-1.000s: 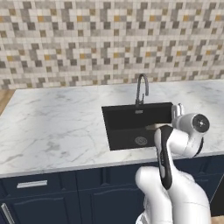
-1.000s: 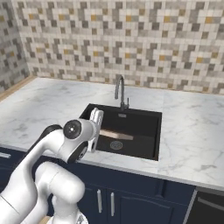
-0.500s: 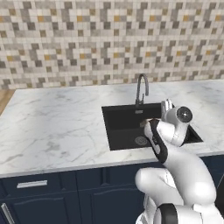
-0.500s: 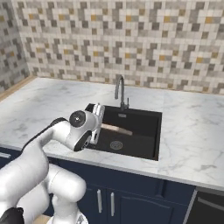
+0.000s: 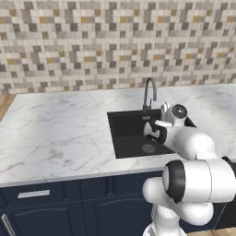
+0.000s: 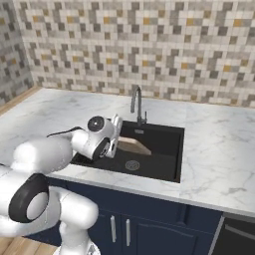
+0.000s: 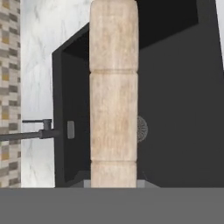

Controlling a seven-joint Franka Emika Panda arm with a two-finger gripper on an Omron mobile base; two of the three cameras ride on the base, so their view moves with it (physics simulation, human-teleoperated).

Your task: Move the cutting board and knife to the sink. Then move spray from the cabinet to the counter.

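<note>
The brown wooden cutting board (image 7: 113, 100) stands edge-on along the middle of the hand view, running out from between the fingers over the black sink (image 7: 175, 87). From the right base view, my gripper (image 6: 117, 139) is shut on the cutting board (image 6: 135, 147), which slants down into the sink (image 6: 162, 144) at its left side. From the left base view, the gripper (image 5: 153, 131) hangs over the sink (image 5: 129, 133) just right of the faucet (image 5: 148, 92). The knife and spray are out of view.
The white marble counter (image 5: 60, 133) surrounds the basin, with navy drawers (image 5: 41, 203) below. The gooseneck faucet (image 6: 135, 102) rises at the sink's back edge. A round drain (image 6: 132, 165) lies in the basin floor. A mosaic tile wall (image 6: 149, 45) backs the counter.
My hand has swung from the sink's right side to over the basin near the faucet, carrying the cutting board. The elbow has come forward and fills more of both base views.
</note>
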